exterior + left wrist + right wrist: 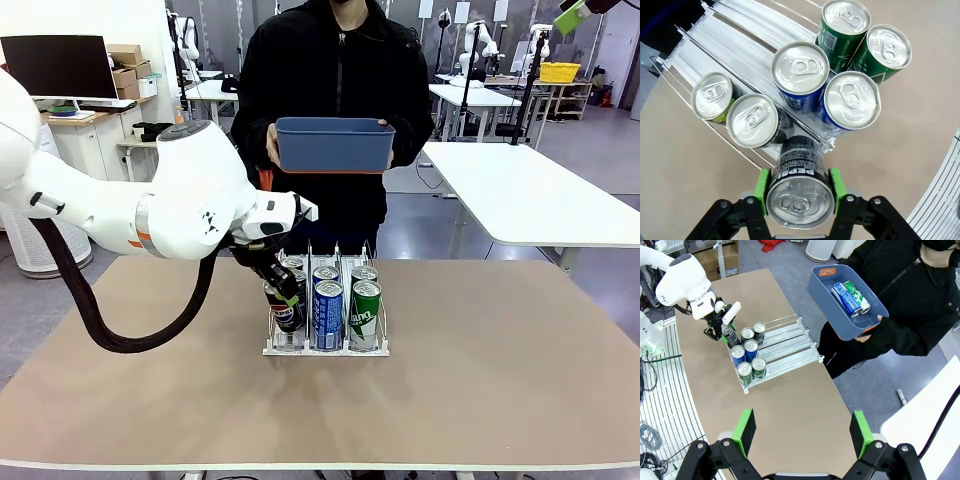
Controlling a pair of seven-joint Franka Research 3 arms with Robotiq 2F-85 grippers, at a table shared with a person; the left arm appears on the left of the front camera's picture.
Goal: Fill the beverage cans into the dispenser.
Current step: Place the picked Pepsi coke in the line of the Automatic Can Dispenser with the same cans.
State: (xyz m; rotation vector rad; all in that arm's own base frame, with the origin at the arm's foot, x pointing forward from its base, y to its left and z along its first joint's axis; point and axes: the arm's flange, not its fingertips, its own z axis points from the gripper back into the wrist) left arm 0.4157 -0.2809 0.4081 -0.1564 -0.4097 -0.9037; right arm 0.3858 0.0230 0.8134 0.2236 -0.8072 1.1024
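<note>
A brown table [500, 380] carries the dispenser [325, 349], a white three-lane wire rack standing at its middle. Beyond the dispenser's far end a person [330, 80] in black stands holding a blue bin [335, 145] in both hands at chest height. In the right wrist view, a blue can [844, 296] and a green can [856, 294] lie side by side in that bin.

The white left arm [180, 200] reaches in to the dispenser's front left corner. There the left gripper [280, 290] is clamped by its green pads [761, 185] on a black Pepsi can [284, 312], held tilted at the front end of the left lane. Whether the can's base touches the rack cannot be told.

Two more cans stand behind it in that lane, a dark one [753, 120] and, further back, a yellow-green one [713, 95]. The middle lane holds two blue cans [328, 312], one behind the other. The right lane likewise holds two green cans [366, 310]. The front can of each stands against the low front lip. The back half of every lane is bare.

High above the dispenser and off to its right, the right gripper [802, 432] hangs with its jaws spread wide and nothing between them.
</note>
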